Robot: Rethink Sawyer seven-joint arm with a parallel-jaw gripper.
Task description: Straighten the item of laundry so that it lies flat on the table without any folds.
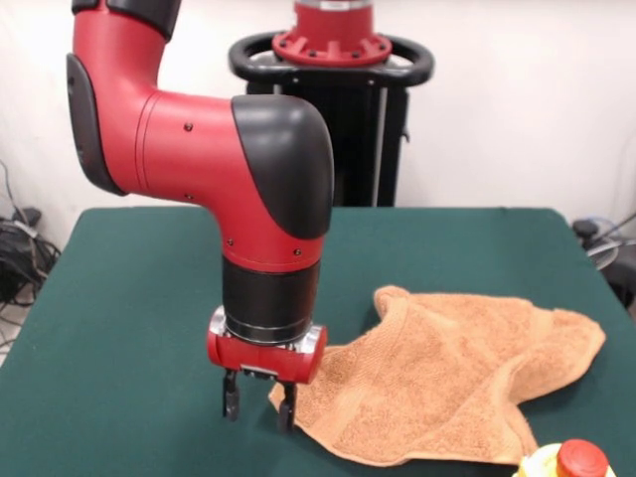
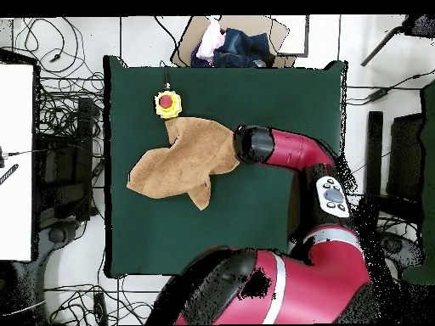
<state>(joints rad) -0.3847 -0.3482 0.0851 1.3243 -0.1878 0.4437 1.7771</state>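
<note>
one towel: the orange-tan towel point(image 1: 447, 383) lies rumpled on the green table point(image 1: 119, 328), spreading away from my jaws toward the side where the red-capped thing sits; it is not flat, with creases and lobes sticking out.
my gripper: my gripper point(image 1: 258, 404) hangs low over the table at the towel's nearest corner, wrist pointing straight down.
my jaws: two dark fingers point(image 1: 231, 396) stand apart with a gap between them; one is over bare green cloth, the other is at the towel's edge. i cannot tell whether that one touches the fabric.
towel corner: a thin corner reaches up to my jaws and seems to pass just beside one finger.
yellow button box: a yellow button box point(image 2: 167, 103) with a red cap sits beyond the towel's far side from my jaws, just beside its edge.
</note>
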